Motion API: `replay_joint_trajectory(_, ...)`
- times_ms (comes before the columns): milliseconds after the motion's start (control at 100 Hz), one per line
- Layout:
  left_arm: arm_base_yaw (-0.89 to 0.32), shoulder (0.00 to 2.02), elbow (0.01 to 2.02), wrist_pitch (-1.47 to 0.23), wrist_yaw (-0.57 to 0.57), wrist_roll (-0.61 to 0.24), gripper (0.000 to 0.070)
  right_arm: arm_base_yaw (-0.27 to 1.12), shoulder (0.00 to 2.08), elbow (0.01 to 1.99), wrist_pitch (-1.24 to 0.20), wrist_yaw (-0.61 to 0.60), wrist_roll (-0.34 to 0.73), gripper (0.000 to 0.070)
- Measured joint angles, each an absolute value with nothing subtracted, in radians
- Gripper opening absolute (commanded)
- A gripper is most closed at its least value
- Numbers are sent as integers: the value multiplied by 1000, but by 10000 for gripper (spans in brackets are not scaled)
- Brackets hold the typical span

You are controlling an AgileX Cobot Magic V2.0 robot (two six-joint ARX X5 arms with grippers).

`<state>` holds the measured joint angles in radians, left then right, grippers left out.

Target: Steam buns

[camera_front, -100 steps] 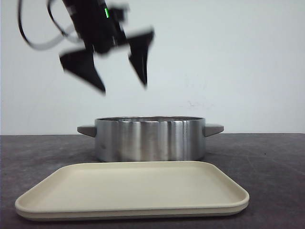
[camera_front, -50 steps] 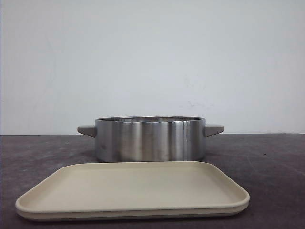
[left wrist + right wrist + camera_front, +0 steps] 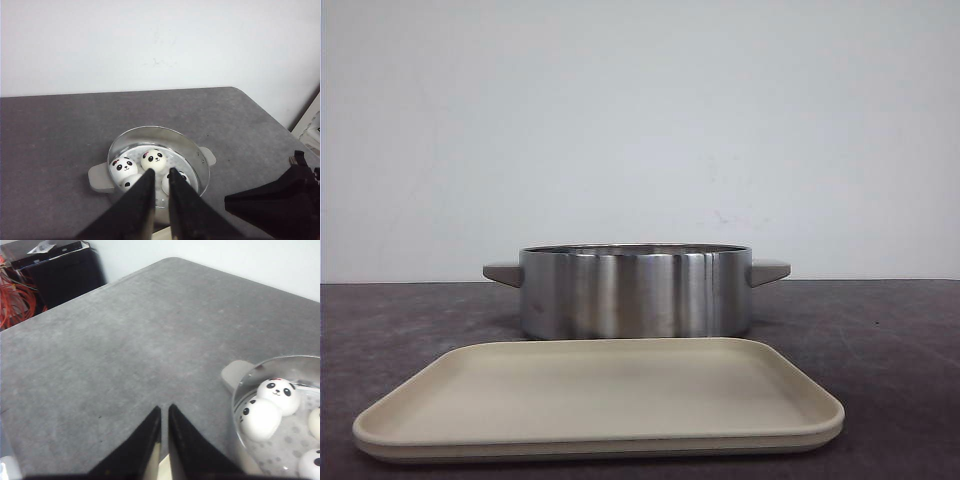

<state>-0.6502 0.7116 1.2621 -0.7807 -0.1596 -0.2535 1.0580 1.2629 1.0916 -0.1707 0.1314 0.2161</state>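
Observation:
Four white panda-faced buns lie inside the steel pot. In the left wrist view two buns show fully, and two more are partly hidden behind my fingers. The right wrist view shows the buns in the pot at its edge. My left gripper hangs high above the pot's near side, shut and empty. My right gripper is shut and empty over bare table beside the pot. In the front view the pot hides the buns, and neither gripper shows.
An empty beige tray lies in front of the pot. The right arm's black gripper shows in the left wrist view. The dark grey table ends near black equipment and red cables.
Earlier the left gripper was open in the air above the pot's left side in the front view. It then left that view. Pot and tray have not moved.

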Motion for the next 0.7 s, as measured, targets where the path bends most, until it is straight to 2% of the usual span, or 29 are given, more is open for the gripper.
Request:
replay_joint_trajectory(570, -650, 698, 1262, -781, -160, -253, 0, 1059, 1262, 1092, -171, 131, 214, 16)
replay_joint_trajectory(700, -650, 698, 1262, -781, -160, -253, 0, 1044, 1201, 1092, -254, 157, 214, 16)
